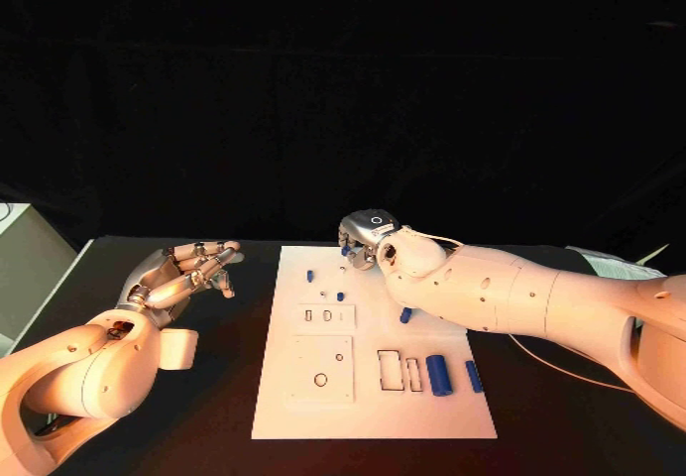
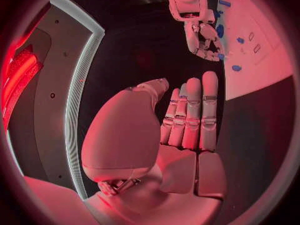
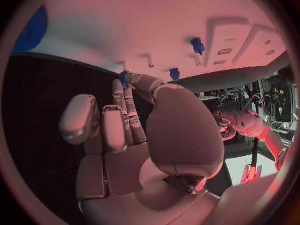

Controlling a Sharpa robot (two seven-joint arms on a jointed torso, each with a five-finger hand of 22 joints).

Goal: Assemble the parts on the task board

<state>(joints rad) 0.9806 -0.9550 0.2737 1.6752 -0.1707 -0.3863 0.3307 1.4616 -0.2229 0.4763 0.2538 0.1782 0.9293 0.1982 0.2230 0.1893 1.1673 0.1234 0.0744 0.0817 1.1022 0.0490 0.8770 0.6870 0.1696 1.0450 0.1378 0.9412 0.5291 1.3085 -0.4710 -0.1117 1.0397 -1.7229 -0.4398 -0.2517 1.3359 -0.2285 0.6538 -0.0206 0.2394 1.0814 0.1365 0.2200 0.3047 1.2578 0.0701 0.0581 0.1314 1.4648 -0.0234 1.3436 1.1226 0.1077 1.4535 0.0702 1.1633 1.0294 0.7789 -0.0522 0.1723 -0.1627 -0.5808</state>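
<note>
Reaching over the far end of the flat white task board [image 1: 375, 412], the silver right hand [image 1: 371, 236] pinched a small blue part [image 3: 124, 77]; the left hand [image 1: 183, 275] hovered beside, fingers partly curled, holding nothing. Several blue cylinders [image 1: 439, 375] lay loose, so assembly looked unfinished

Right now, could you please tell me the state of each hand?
Left hand: partly open, holding nothing.
Right hand: closed, pinching a small blue part.
</note>
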